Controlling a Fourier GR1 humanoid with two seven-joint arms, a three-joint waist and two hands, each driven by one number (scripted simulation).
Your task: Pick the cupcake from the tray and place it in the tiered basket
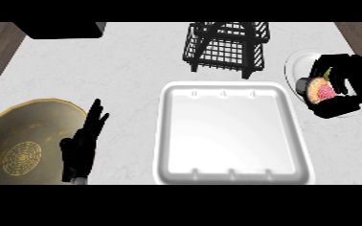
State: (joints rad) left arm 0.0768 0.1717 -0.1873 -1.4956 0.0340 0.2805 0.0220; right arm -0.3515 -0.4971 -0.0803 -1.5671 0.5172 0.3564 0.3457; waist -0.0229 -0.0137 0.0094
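I've got my right hand (342, 68) at the right edge, fingers curled round the cupcake (322, 91), over a white plate (293, 67) just beside the tray (226, 134). The cupcake is off the tray. The tiered basket (226, 48) stands behind the tray, apart from the cupcake. My left hand (81, 146) rests open, fingers straight, at lower left over a gold plate (28, 143).

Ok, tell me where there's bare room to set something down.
Bare: the tray itself; the counter between dark box and tiered basket; the strip between gold plate and tray, beside the left hand. Crowded: right edge, where the right hand holds the cupcake over the white plate.
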